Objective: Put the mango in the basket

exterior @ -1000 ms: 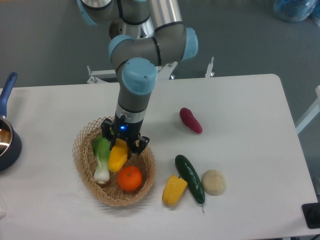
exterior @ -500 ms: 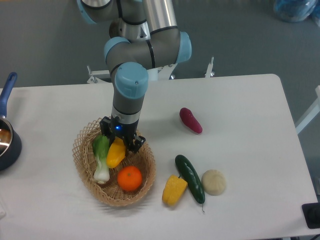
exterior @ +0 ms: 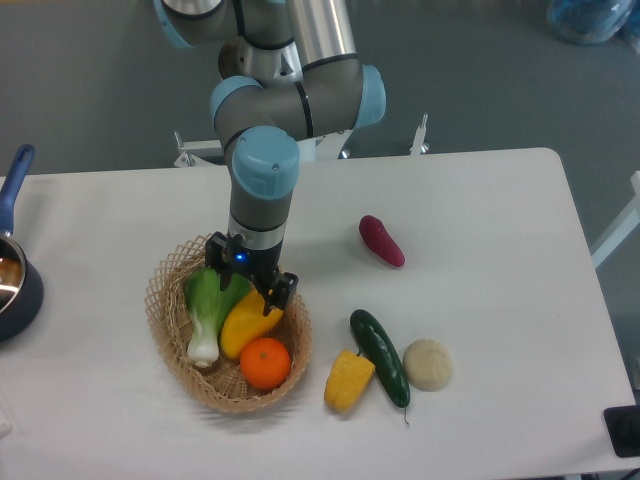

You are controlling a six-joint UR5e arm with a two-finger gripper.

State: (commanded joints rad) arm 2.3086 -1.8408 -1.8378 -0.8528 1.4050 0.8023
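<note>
On the white table (exterior: 480, 200) we are counting one basket (exterior: 165, 300) holding three pieces: one mango (exterior: 245, 327), one orange (exterior: 266, 363) and one leafy green vegetable (exterior: 208, 305). Our gripper (exterior: 255, 290) is hanging just over the mango's upper end; its jaws are opening and letting go of the fruit. Outside the basket we are seeing one ridged yellow piece (exterior: 348, 380), one cucumber (exterior: 380, 357), one pale round item (exterior: 428, 364), one purple vegetable (exterior: 382, 241) and one pot (exterior: 14, 270). We are reading no writing anywhere.
</note>
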